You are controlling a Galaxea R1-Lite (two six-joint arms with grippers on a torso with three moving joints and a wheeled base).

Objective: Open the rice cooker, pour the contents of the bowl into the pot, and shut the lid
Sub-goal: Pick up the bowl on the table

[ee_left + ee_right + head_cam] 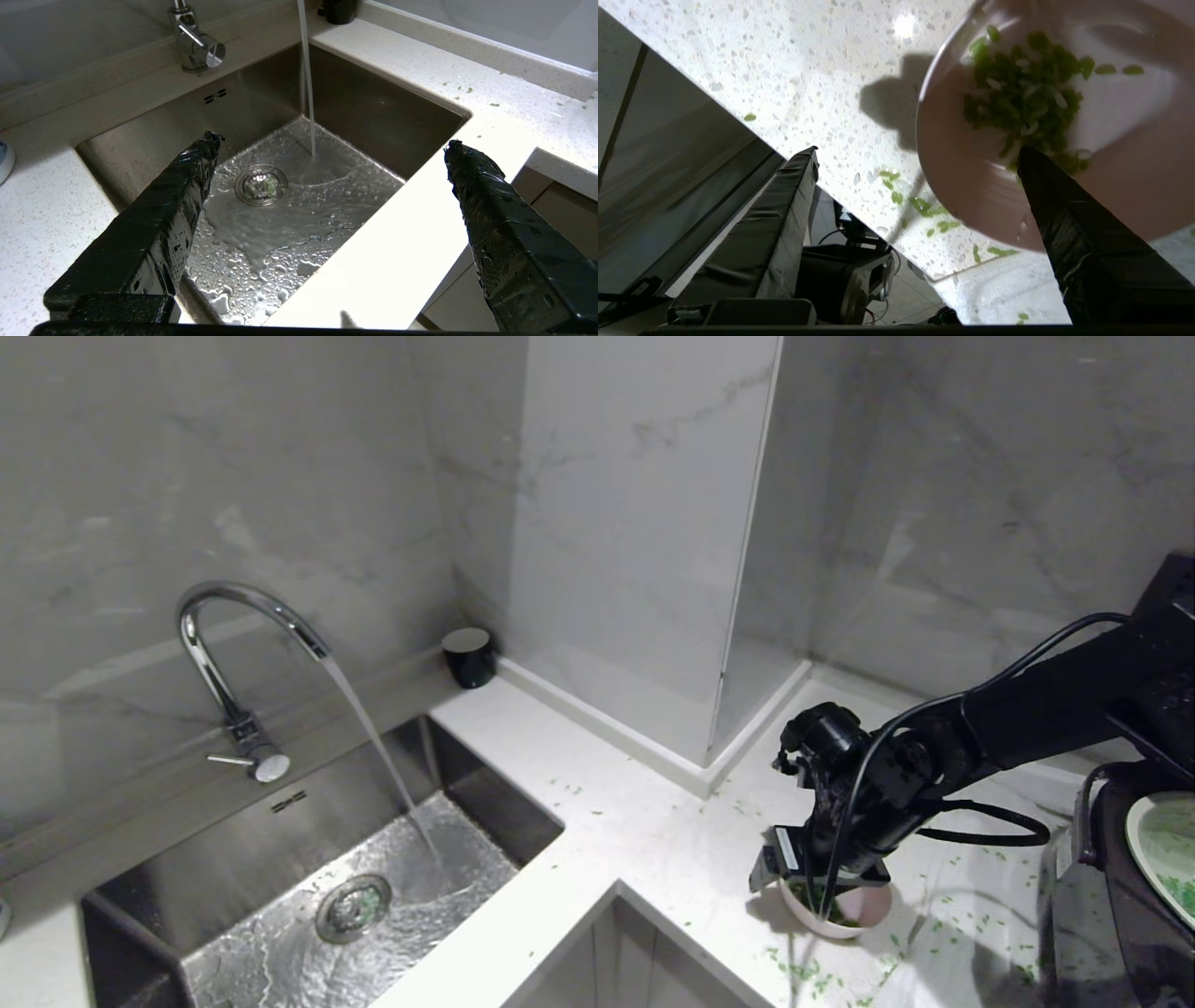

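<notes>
Presently recorded, left to right: left gripper (327, 144) spread wide, idle over the sink (373, 116); right gripper (822, 887) spread astride the rim of the bowl (864, 913), not yet pinching. Bowl pale pink, on the counter (635, 821), holding the contents (1027, 93), green grains. Rice cooker (1102, 915) at far right, lid (1167, 859) seemingly raised; pouring and closing judged outstanding.

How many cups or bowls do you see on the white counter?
2. A small dark cup stands in the back corner by the wall, right of the faucet. The pink bowl, holding green contents, sits near the front edge under the right tool.
</notes>
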